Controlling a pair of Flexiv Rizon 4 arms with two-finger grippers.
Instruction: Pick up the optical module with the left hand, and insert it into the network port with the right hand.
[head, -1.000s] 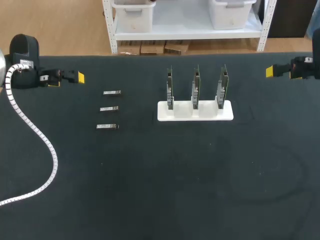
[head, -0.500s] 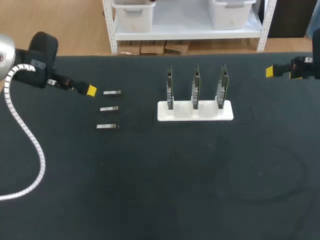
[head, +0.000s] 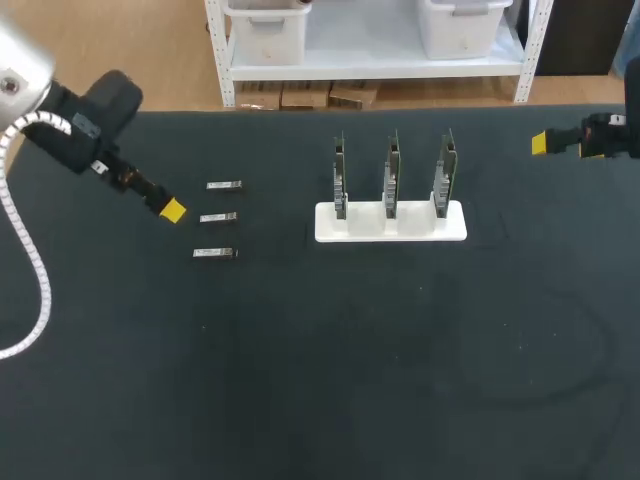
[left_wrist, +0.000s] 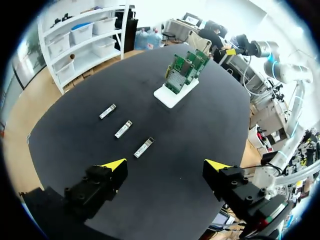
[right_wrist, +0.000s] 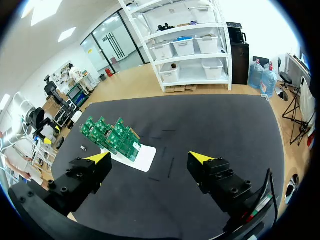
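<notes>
- Head view: the left gripper (head: 172, 210) hangs above the black table (head: 330, 380), just at 9 o'clock of the middle module (head: 218, 217).
- Three small metal modules (left_wrist: 123, 128) lie flat in a column, apart from each other, with the far module (head: 224, 185) at 12 o'clock and the near module (head: 214, 252) at 6 o'clock of the middle one.
- Left wrist view: the fingers stand wide apart with nothing between them, and the modules lie ahead.
- A white stand (head: 390, 225) holding three upright circuit boards (head: 390, 170) sits at 3 o'clock of the modules, well apart.
- The right gripper (head: 540, 143) hangs at the table's 2 o'clock edge, fingers wide and empty.
</notes>
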